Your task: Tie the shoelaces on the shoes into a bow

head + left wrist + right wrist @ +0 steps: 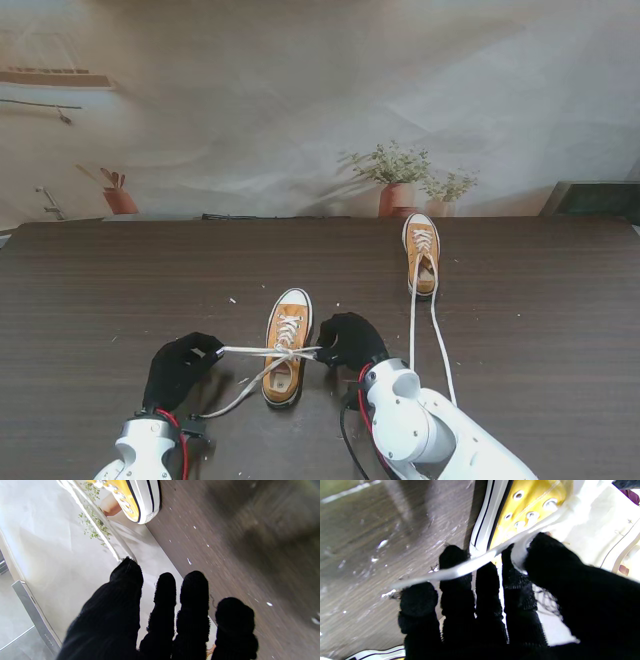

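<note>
Arms: white-shelled forearms rise from the near corners of the stand's view, each ending in a black-gloved hand.
Bench: dark wood-grain bench (120,290) flecked with pale specks, backed by a printed backdrop (300,100) showing potted plants.
Left hand: the left hand (180,368) rests just left of the near shoe, fingers pinching the left loop of the bow, which runs taut to the knot; a slack lace end (240,392) trails from the shoe toward this hand.
Right hand: the right hand (350,340) sits just right of the same shoe, thumb and finger pinching the right loop of the bow; the wrist view shows the strand crossing its fingertips (453,555).
Near shoe: yellow sneaker (286,345) with white toe cap, between the two hands, toe pointing away, laces crossed over the tongue.
Far shoe: second yellow sneaker (421,252) well apart toward the right rear, its loose laces (438,340) lying long and untied toward the robot.
</note>
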Available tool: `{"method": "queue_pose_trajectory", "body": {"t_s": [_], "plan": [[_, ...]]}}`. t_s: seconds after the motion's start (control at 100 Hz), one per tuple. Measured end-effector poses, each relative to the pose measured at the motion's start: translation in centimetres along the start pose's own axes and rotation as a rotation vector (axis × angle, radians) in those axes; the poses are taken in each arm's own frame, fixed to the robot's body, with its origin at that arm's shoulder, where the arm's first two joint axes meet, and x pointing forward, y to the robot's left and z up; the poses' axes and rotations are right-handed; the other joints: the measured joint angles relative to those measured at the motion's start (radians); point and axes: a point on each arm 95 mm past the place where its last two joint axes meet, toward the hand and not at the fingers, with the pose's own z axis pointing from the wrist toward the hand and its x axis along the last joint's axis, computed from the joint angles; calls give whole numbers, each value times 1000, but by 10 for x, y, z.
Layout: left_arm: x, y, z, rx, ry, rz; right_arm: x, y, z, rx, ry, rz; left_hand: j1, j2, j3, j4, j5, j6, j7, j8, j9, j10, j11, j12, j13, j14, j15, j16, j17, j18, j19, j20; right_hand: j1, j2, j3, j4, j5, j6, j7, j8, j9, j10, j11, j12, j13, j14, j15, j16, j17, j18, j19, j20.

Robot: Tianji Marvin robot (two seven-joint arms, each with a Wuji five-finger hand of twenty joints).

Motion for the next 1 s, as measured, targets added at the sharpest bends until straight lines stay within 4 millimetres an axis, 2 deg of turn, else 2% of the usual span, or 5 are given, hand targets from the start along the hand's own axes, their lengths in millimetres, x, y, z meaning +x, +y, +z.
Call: {"method": "queue_pose_trajectory", "body": {"t_s": [0.36, 0.57, 0.66, 0.77, 1.0], "plan": [[-5, -18, 11, 59, -29, 25, -10, 7, 5, -68, -39, -46, 20, 1, 1, 0, 0, 44, 6, 19, 0, 27, 0, 0, 0, 0, 0, 0, 0, 0, 0, 0, 11, 10, 0, -17, -9, 10, 0, 1, 0, 0, 0, -11, 0, 0, 0, 0, 0, 0, 0, 0], [-4, -20, 10, -3, -13, 33, -12, 8, 5, -69, -46, -27, 21, 15, -16, 0, -1, 41, -21, 24, -26, 11, -33, 0, -2, -12, 0, 0, -11, 0, -2, 0, 18, 10, 0, -17, -9, 18, -1, 2, 0, 0, 0, -18, 0, 1, 0, 0, 0, 0, 0, 0], [-2, -16, 8, -65, 26, 43, -12, 7, 5, -67, -38, -24, 18, 28, -37, 6, -48, 41, -173, -95, -109, 1, -4, -69, -41, -17, -12, 0, -42, 0, -19, 0, 18, 10, 0, -17, -9, 18, -1, 3, 0, 0, 0, -18, 0, 1, 0, 0, 0, 0, 0, 0], [1, -8, 5, -111, 45, 42, -11, 6, 4, -61, -33, -22, -71, 14, 7, 8, -48, 41, -273, -130, -145, 0, 33, -202, -44, -25, -15, 0, -57, -4, -27, -1, 18, 10, 0, -17, -9, 18, -1, 3, 0, 0, 0, -18, 0, 1, 0, 0, 1, 0, 0, 0], [8, 14, 9, -188, 54, 2, -9, 4, 3, -53, -24, -19, -184, -13, 155, -10, -48, 41, -331, -130, -150, -1, 40, -211, -44, -27, -15, 0, -59, -7, -28, -1, 18, 10, 0, -17, -9, 18, -1, 3, 0, 0, 0, -18, 0, 1, 0, 0, 2, 0, 0, 0]]}}
